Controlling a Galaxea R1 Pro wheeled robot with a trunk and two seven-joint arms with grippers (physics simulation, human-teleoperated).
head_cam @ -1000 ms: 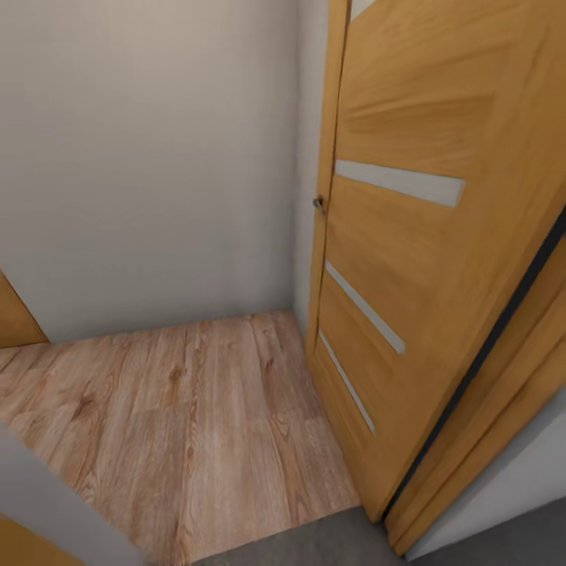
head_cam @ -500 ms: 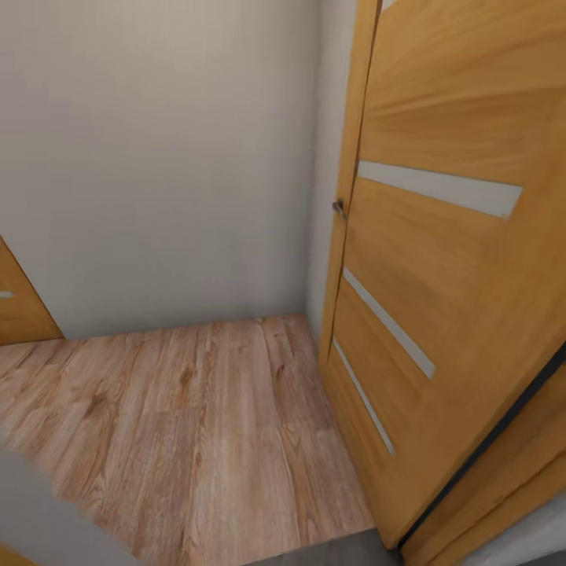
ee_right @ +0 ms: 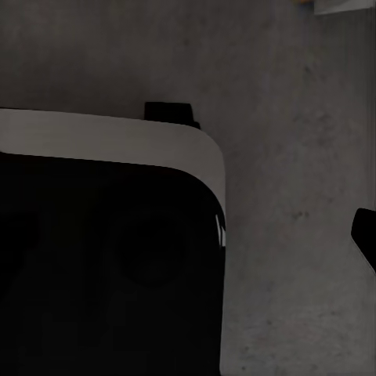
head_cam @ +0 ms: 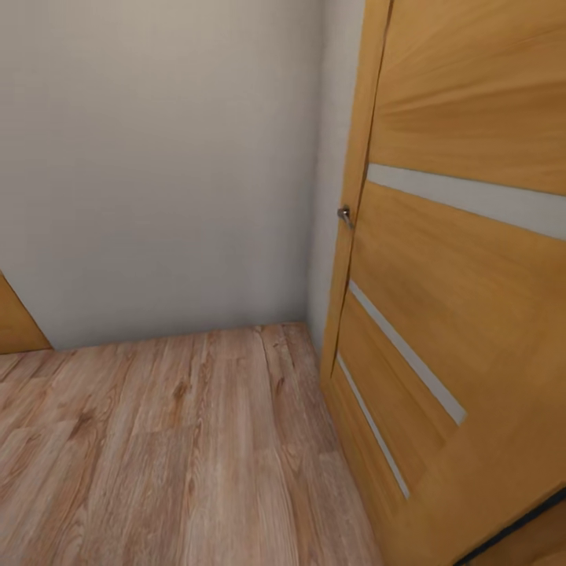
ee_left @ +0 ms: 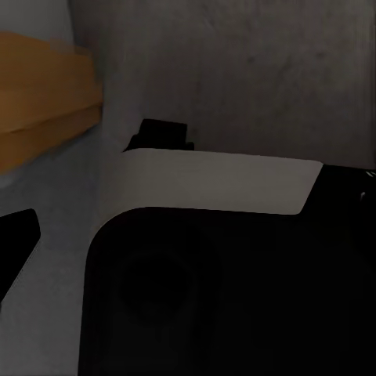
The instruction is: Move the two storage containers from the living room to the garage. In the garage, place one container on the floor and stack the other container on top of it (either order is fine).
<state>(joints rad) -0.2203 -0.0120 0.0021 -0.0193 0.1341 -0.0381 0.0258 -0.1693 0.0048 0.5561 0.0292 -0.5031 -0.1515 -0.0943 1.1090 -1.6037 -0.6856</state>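
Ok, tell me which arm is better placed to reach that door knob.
Right, probably: the door knob and the wooden door sit on the head view's right. Both wrist views face grey floor, so neither arm looks raised yet.

The honey-coloured wooden door [head_cam: 464,259] runs off the head view's top, right and bottom edges. A second wooden panel [head_cam: 14,321] is cut by the left edge. In both wrist views the robot's black-and-white base [ee_left: 219,258] hides much of the dark grey concrete floor [ee_right: 298,157]; a fingertip [ee_left: 16,235] is cropped at the frame edge.
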